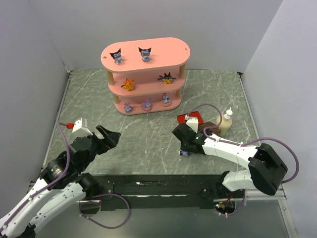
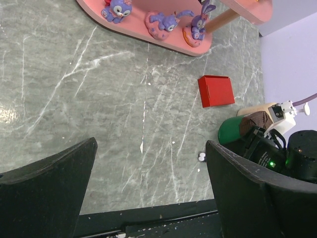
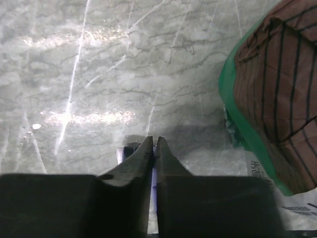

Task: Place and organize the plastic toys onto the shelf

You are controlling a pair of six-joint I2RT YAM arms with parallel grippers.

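Note:
The pink shelf [image 1: 163, 49] stands at the far middle. Two dark pointed-ear figurines [image 1: 116, 55] are on its top board. The orange one [image 1: 129, 84] and the spiky black-and-yellow one [image 1: 167, 78] are on the middle board. Three lilac ones [image 1: 147, 104] are on the bottom board, and they also show in the left wrist view [image 2: 166, 22]. My right gripper [image 1: 184, 148] is low over the table, nearly shut above a small dark-and-pale figurine [image 3: 123, 154] that is mostly hidden under its fingers [image 3: 141, 158]. My left gripper [image 1: 106, 136] is open and empty [image 2: 148, 188].
A flat red box [image 1: 189, 118] lies right of the shelf, also in the left wrist view [image 2: 216, 90]. A green cylinder with a brown top [image 3: 277, 89] and a cream bottle [image 1: 226, 121] stand just beyond my right gripper. The table's dark front edge [image 2: 148, 213] lies under my left gripper.

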